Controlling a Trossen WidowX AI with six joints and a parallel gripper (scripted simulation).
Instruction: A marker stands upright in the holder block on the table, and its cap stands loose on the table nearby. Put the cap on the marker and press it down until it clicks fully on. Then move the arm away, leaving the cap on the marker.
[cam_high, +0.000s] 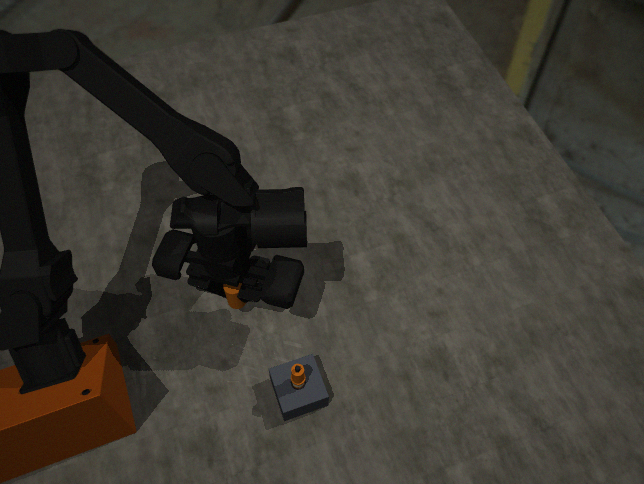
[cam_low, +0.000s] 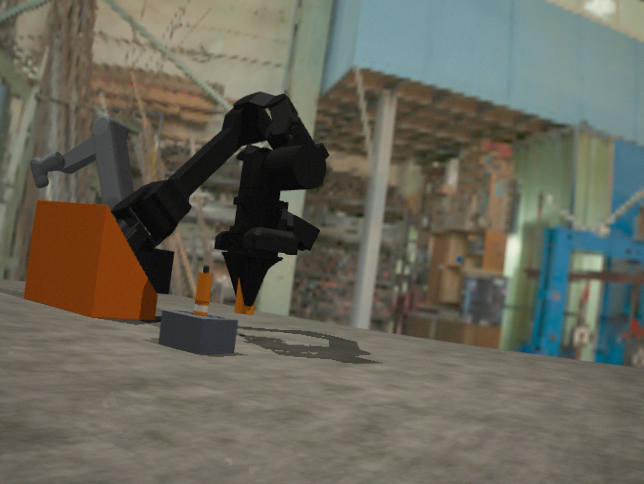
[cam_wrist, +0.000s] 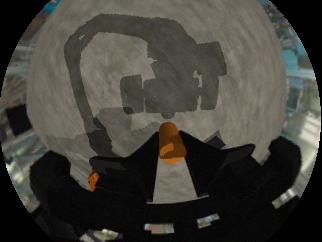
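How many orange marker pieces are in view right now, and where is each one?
2. The marker stands upright in the gray holder block. The cap is pinched between the gripper fingers, away from the block and partly hidden.

Marker (cam_high: 297, 375) upright in holder block (cam_high: 300, 391), cap (cam_high: 233, 296) nearby in gripper

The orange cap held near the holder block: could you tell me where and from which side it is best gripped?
Grip the cap across its round side walls from straight above, as the gripper now does; it is held upright above the table.
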